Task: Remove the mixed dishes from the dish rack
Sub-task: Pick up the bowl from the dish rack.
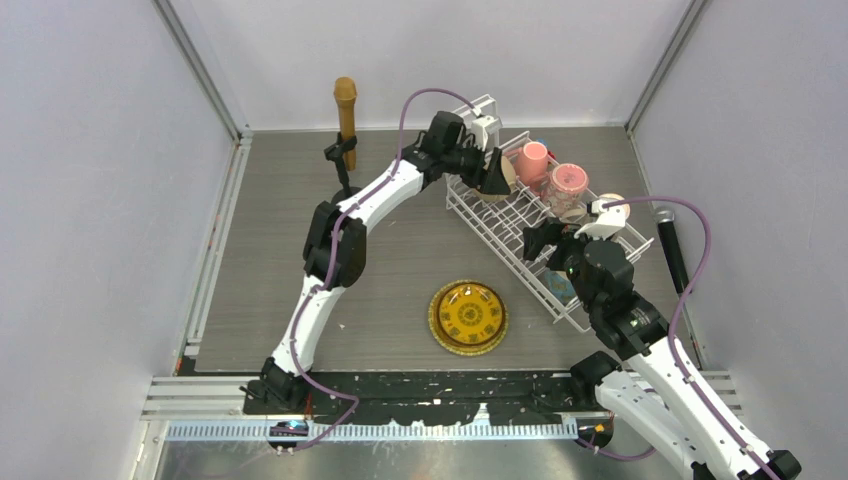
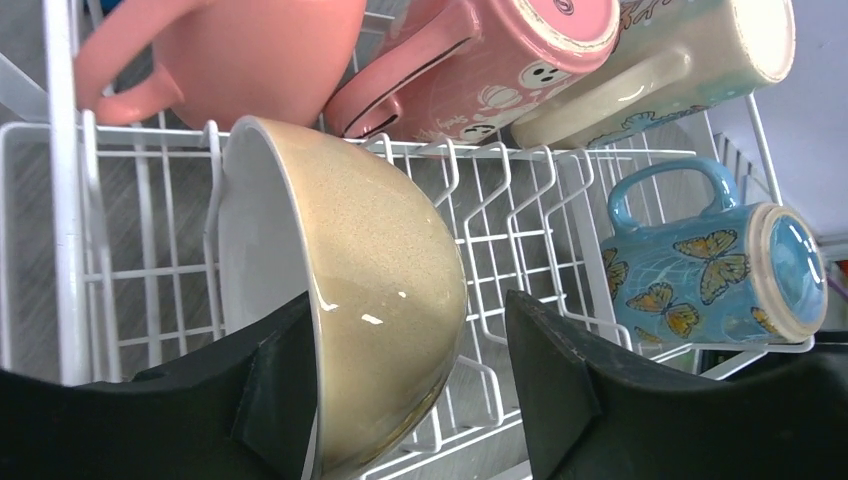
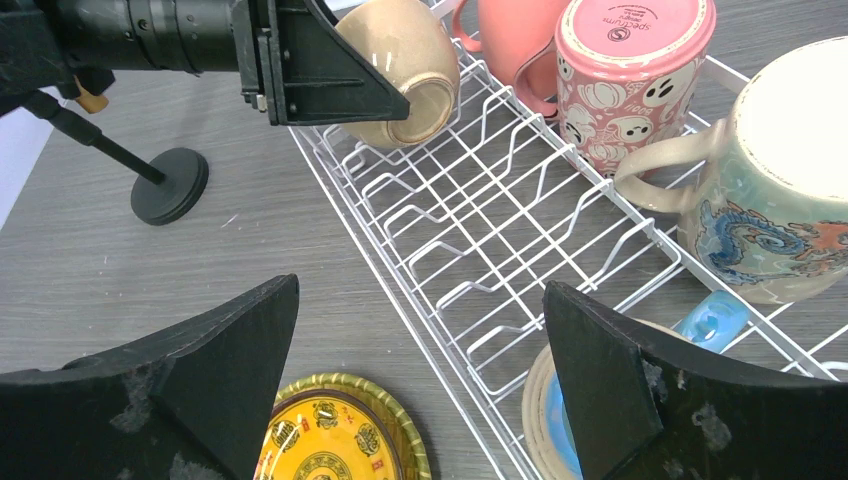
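1. Where the rack (image 1: 500, 228) lies slantwise on the table (image 1: 280, 250), the left claw (image 2: 405, 310) reaches its far end.
2. The left claw is open, with one finger on each side of the bowl (image 2: 380, 290).
3. One finger (image 2: 270, 400) touches the bowl's rim. The other finger is a little apart from the bowl.
4. The bowl stands on its edge between the rack's wires.
5. Just past the bowl, three mugs sit in a row in the rack, bottoms up: a pink mug (image 2: 250, 50), a patterned mug (image 2: 480, 70) and a cream mug (image 2: 680, 60).
6. A blue mug (image 2: 700, 270) sits bottom up in the rack, near the other end.
7. The right claw (image 3: 420, 290) hangs over the rack's near end. It is wide open and holds nothing.
8. A plate (image 1: 468, 318) lies flat on the table, just beside the rack.
9. A microphone (image 1: 345, 110) stands at the back of the table, left of the rack.
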Robot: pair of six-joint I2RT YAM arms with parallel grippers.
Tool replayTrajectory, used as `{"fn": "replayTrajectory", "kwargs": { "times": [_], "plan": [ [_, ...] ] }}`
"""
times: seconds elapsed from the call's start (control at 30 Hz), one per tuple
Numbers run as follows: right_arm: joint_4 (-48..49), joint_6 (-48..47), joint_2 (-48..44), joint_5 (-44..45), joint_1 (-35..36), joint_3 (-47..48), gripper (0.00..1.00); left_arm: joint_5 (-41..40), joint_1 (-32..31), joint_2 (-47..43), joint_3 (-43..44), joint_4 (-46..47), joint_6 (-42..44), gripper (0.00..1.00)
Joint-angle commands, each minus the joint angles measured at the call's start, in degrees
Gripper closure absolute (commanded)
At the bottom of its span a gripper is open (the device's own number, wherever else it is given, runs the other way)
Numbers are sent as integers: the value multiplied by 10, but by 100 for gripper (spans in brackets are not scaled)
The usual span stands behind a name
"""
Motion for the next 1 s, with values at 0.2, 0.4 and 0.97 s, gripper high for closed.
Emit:
{"fn": "replayTrajectory", "kwargs": {
  "times": [0.2, 0.4, 0.97],
  "plan": [
    [34, -3, -6, 13, 0, -3, 0, 43, 5, 2, 25, 79, -76, 45],
    [36, -4, -4, 12, 0, -4, 0, 46, 9, 2, 25, 100, -100, 60],
    [38, -4, -2, 13, 0, -7, 0, 101, 21, 15, 24, 221, -222, 100]
  ]
}}
